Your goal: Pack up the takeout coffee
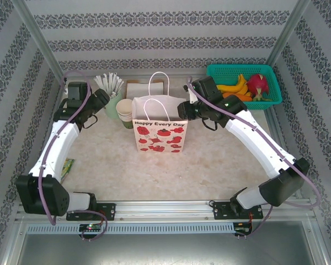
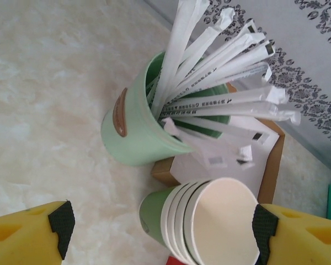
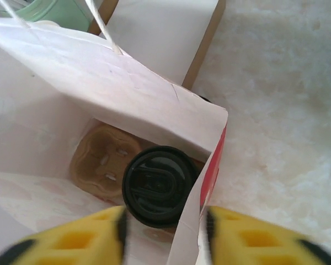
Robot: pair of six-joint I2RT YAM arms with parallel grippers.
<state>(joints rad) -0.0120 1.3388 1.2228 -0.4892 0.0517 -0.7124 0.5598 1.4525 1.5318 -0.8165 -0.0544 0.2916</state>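
Your left arm and right arm had white shells, black joints | lilac cables | yellow fingers, black pads.

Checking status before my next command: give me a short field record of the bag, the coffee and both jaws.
bag: white paper bag, upright, mouth open
coffee: black lid showing inside bag, in brown carrier; cup body hidden
left jaws: open, above stack of cups next to straw cup
right jaws: open, over bag's rim, its wall between them
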